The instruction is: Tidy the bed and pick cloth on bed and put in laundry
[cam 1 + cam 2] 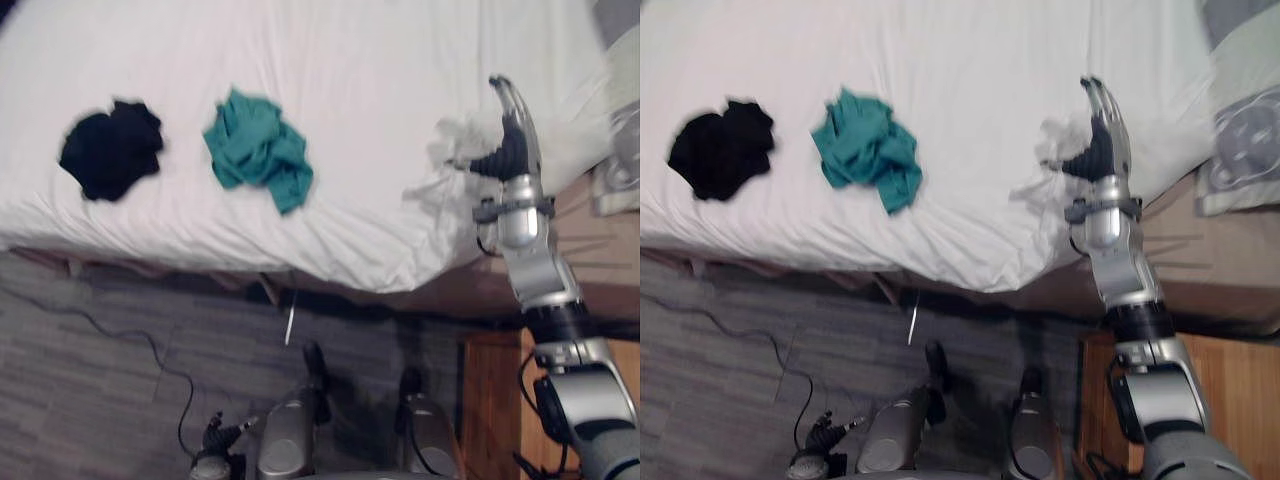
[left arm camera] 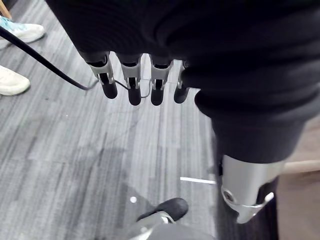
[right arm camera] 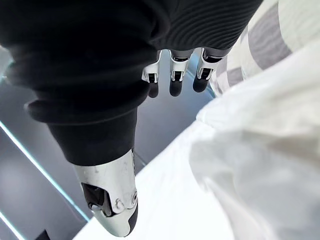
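Bed [image 1: 380,80], two items, black cloth [image 1: 110,150], teal cloth [image 1: 258,150], right hand [image 1: 512,132] released, left hand [image 2: 132,84] released.

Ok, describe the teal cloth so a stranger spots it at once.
Start at the wide white bedsheet. Two heaps lie apart near its front edge. The crumpled teal-green cloth is the right one; the crumpled black cloth lies left of it.

The right arm [image 1: 540,270] was silver-grey with a black band. The right hand [image 1: 515,135] had a dark ribbed cover and silver, dark-tipped fingers [image 3: 173,80]. The left hand [image 2: 131,80] seemingly matched.
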Available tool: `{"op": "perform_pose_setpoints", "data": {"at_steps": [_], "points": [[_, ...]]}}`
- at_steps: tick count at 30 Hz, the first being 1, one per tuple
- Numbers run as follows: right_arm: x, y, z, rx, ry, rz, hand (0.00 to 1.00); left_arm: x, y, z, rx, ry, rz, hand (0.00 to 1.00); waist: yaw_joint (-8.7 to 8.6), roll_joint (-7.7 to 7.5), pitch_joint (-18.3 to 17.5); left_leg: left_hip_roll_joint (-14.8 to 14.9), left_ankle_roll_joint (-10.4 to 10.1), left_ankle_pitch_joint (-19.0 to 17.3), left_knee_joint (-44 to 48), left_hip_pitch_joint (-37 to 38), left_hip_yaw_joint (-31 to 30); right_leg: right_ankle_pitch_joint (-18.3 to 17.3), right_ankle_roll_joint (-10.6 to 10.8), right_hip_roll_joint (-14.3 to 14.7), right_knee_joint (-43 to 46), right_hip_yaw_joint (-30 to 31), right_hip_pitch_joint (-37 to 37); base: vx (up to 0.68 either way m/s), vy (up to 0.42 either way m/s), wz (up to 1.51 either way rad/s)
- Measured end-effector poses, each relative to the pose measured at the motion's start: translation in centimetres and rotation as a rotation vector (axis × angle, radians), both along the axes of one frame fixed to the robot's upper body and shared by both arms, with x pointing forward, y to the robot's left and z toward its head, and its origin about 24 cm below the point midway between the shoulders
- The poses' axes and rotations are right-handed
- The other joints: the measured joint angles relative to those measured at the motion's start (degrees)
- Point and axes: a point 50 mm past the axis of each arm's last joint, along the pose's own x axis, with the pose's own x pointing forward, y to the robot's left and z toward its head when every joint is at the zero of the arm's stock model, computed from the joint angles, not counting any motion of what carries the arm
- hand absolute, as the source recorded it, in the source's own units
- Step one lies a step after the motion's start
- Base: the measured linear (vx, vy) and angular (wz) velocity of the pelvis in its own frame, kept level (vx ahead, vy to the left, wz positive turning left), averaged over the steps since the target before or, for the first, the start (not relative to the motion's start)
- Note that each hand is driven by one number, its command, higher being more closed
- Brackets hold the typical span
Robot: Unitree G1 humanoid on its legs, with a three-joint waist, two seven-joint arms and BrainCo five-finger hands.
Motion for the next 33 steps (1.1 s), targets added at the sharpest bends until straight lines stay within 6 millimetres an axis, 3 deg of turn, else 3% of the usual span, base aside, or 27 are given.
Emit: {"op": "perform_pose_setpoints", "data": {"at_steps": [2, 3, 5, 7, 10, 16, 19, 21, 22, 24, 25, 26, 27, 28, 30, 32, 33], "points": [[1.3, -0.5, 1.3, -0.011, 0.018, -0.033, 0.00, 1.8, 0.0, 0.8, 0.018, -0.064, -0.040, 0.00, 0.71, 0.06, 2.0, -0.1, 0.7, 1.2, -0.2, -2.6, 0.5, 1.0, 0.1, -0.1, 0.4, 0.5, -3.1, -0.01, 0.033, 0.00], [1.8, -1.3, 1.6, -0.012, 0.040, -0.068, 1.00, 2.7, -0.2, 1.2, 0.017, -0.090, -0.054, 0.00, 1.61, 0.16, 2.1, -0.3, 0.8, 1.3, -0.1, -4.1, 0.8, 1.2, 0.2, -0.3, 0.9, 1.0, -5.0, 0.00, 0.021, -0.08], [2.5, -2.3, 2.4, -0.009, 0.061, -0.118, 1.00, 3.9, -0.5, 1.7, 0.019, -0.125, -0.087, 0.00, 2.47, 0.32, 2.2, -0.4, 0.9, 1.3, 0.5, -6.2, 1.0, 1.2, 0.2, -0.6, 2.0, 1.4, -7.6, 0.02, 0.010, -0.01], [2.8, -4.0, 5.0, -0.019, 0.035, -0.194, 1.00, 5.8, -1.5, 2.5, -0.002, -0.186, -0.122, 0.00, 2.74, 1.64, 2.9, -0.7, 1.0, 1.4, 1.4, -9.0, 0.7, 1.2, 0.2, -1.1, 3.8, 1.7, -10.8, 0.03, 0.018, 0.11], [2.4, -5.0, 7.7, 0.001, -0.035, -0.237, 1.00, 7.6, -2.2, 3.3, -0.021, -0.246, -0.135, 0.00, 2.90, 2.38, 3.3, -1.0, 1.0, 1.4, 2.8, -12.0, 0.7, 0.9, 0.5, -1.7, 5.8, 2.3, -14.3, 0.00, 0.026, 0.06], [2.2, -5.0, 7.4, 0.044, -0.040, -0.218, 1.00, 8.7, -3.4, 3.8, -0.058, -0.286, -0.121, 0.00, 2.82, 2.29, 3.4, -0.8, 0.8, 1.3, 2.9, -11.5, 1.7, 0.6, 0.5, -1.8, 7.0, 2.9, -14.4, -0.02, -0.011, -0.04], [1.6, -5.6, 3.4, 0.078, 0.011, -0.203, 1.00, 8.1, -4.1, 3.4, -0.078, -0.269, -0.111, 0.00, 2.65, 1.86, 3.7, -0.8, 0.7, 1.2, 0.8, -6.4, 2.3, 0.6, 0.5, -1.6, 5.1, 3.1, -9.8, 0.02, -0.038, -0.15], [0.5, -6.0, -0.6, 0.145, 0.058, -0.194, 1.00, 7.4, -3.9, 3.1, -0.078, -0.254, -0.102, 0.00, 2.01, 1.26, 4.1, -0.8, 0.6, 1.2, -0.8, -1.8, 2.3, 0.6, 0.5, -1.3, 2.9, 2.8, -4.9, 0.07, -0.068, -0.09], [-0.5, -6.4, -3.6, 0.194, 0.099, -0.199, 1.00, 6.8, -3.8, 2.9, -0.076, -0.244, -0.096, 0.00, 0.77, 0.73, 3.9, -1.0, 0.4, 1.4, -2.1, 0.8, 2.0, 0.8, 0.8, -1.1, 1.3, 2.1, -1.6, 0.09, -0.067, 0.00], [-1.9, -6.8, -7.4, 0.287, 0.159, -0.212, 1.00, 5.9, -3.5, 2.4, -0.066, -0.215, -0.094, 0.00, -0.42, -0.57, 3.3, -1.3, 0.1, 1.6, -3.9, 3.9, 1.9, 0.8, 0.9, -1.1, 0.0, 1.7, 1.4, 0.14, -0.064, 0.00], [-3.5, -7.1, -11.0, 0.374, 0.222, -0.241, 0.00, 4.9, -3.2, 1.9, -0.060, -0.177, -0.089, 0.00, -1.03, -2.27, 1.8, -1.7, -0.3, 2.0, -5.4, 6.2, 1.6, 0.8, 1.0, -1.1, -1.1, 1.5, 3.5, 0.17, -0.069, -0.03], [-4.1, -7.3, -12.0, 0.392, 0.241, -0.255, 0.00, 4.7, -3.1, 1.8, -0.061, -0.169, -0.083, 0.00, -1.19, -2.72, 1.3, -1.8, -0.3, 2.2, -5.8, 6.8, 1.5, 0.7, 1.1, -1.1, -1.4, 1.5, 4.1, 0.19, -0.074, 0.02], [-6.1, -8.3, -15.5, 0.465, 0.318, -0.319, 0.00, 3.9, -2.8, 1.4, -0.064, -0.136, -0.077, 0.00, -1.85, -4.01, -0.9, -2.2, -0.5, 2.4, -7.0, 8.8, 1.2, 0.6, 1.3, -1.0, -2.6, 0.9, 6.4, 0.15, -0.052, 0.10], [-6.9, -8.6, -16.6, 0.495, 0.342, -0.345, 0.00, 3.6, -2.7, 1.3, -0.061, -0.126, -0.081, 0.00, -2.06, -4.33, -1.8, -2.2, -0.5, 2.4, -7.0, 9.2, 1.2, 0.6, 1.3, -1.0, -3.1, 0.5, 7.2, 0.20, -0.059, 0.13], [-10.2, -9.8, -21.0, 0.625, 0.438, -0.456, 0.00, 2.7, -2.6, 0.9, -0.058, -0.095, -0.089, 0.00, -2.30, -5.67, -4.7, -2.5, -1.3, 1.8, -7.1, 11.8, 1.0, 0.6, 1.4, -1.1, -5.1, 0.0, 10.7, 0.16, -0.039, 0.02], [-13.6, -10.5, -25.1, 0.765, 0.536, -0.568, 0.00, 2.0, -2.7, 0.5, -0.066, -0.060, -0.095, 0.00, -2.47, -6.08, -7.7, -2.5, -2.0, 1.3, -7.1, 13.9, 1.1, 0.6, 1.5, -1.0, -7.1, 0.1, 13.2, 0.11, -0.018, -0.09], [-14.3, -10.6, -25.9, 0.806, 0.550, -0.593, 0.00, 1.9, -2.7, 0.4, -0.067, -0.053, -0.094, 0.00, -2.68, -5.97, -8.3, -2.5, -2.2, 1.1, -7.2, 14.4, 1.1, 0.6, 1.6, -0.9, -7.5, 0.1, 13.8, 0.08, -0.008, -0.10]]}}
